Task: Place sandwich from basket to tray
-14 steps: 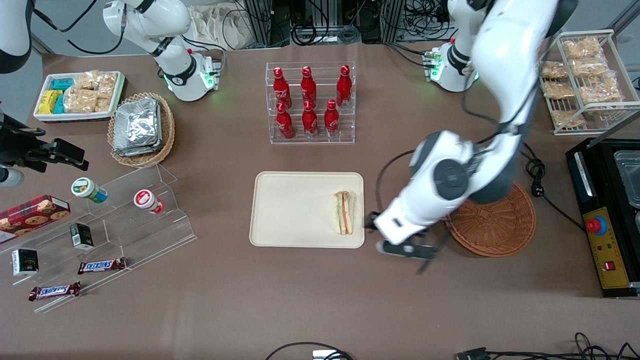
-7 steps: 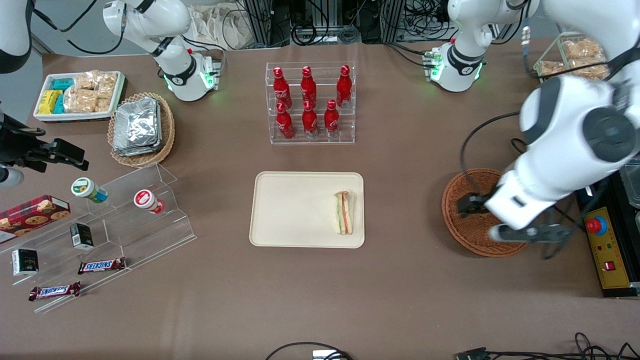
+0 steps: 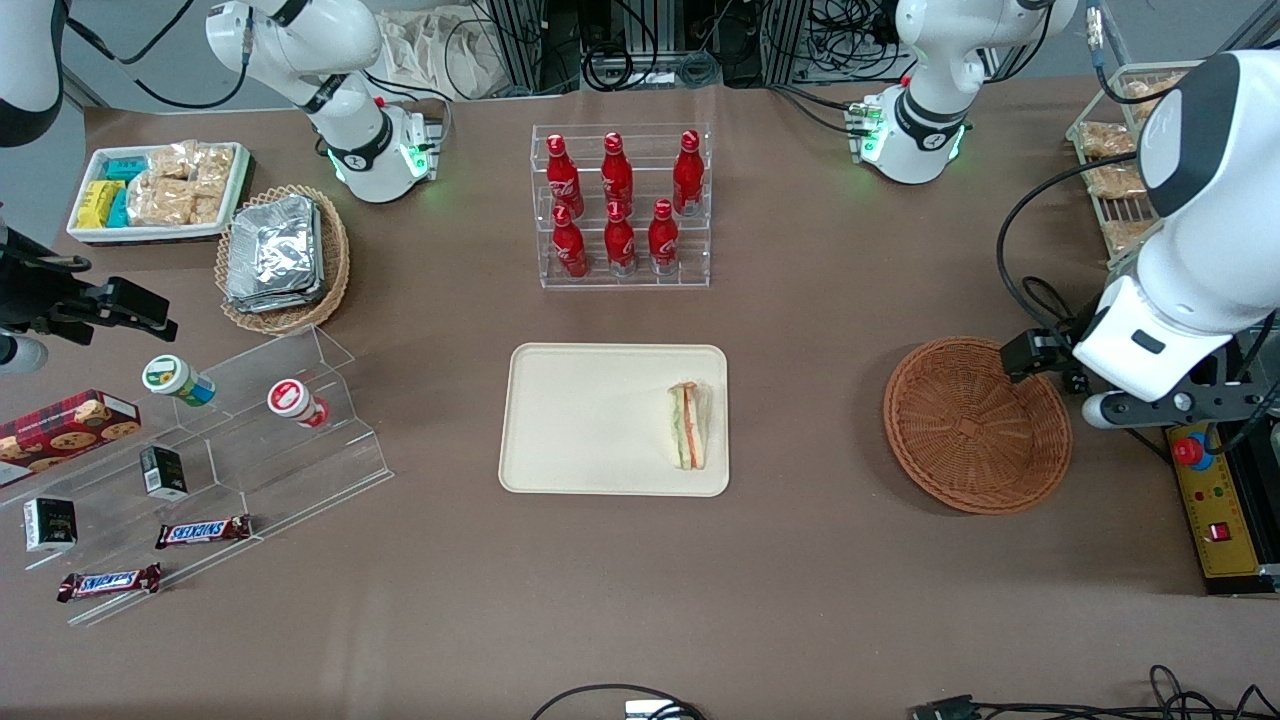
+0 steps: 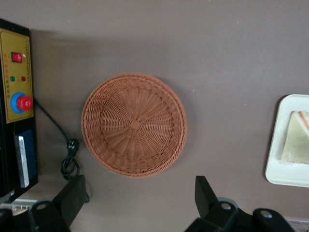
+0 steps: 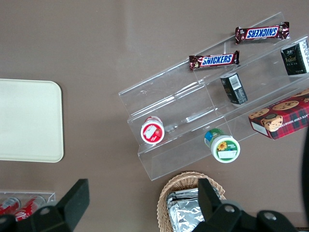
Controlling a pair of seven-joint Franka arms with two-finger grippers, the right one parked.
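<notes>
The sandwich (image 3: pixel 688 425), a white wedge with green and orange-pink filling, lies on the cream tray (image 3: pixel 590 420) near the tray's edge toward the working arm's end. It also shows in the left wrist view as the sandwich (image 4: pixel 295 145) on the tray (image 4: pixel 285 176). The reddish-brown wicker basket (image 3: pixel 975 425) (image 4: pixel 133 124) holds nothing. My gripper (image 3: pixel 1165 405) (image 4: pixel 140 193) hangs high, beside the basket's rim toward the working arm's end. It is open, with only bare table between its fingers (image 4: pixel 72 193).
A black control box with a red button (image 3: pixel 1210 490) (image 4: pixel 17 104) and a loose cable (image 3: pixel 1050 300) lie close to the gripper. A wire rack of snack packets (image 3: pixel 1110 180) stands farther from the camera. A clear rack of red bottles (image 3: pixel 620 205) stands farther back than the tray.
My arm swung away from the tray's edge, passed over the basket and rose toward the working arm's end of the table. The sandwich stayed still on the tray.
</notes>
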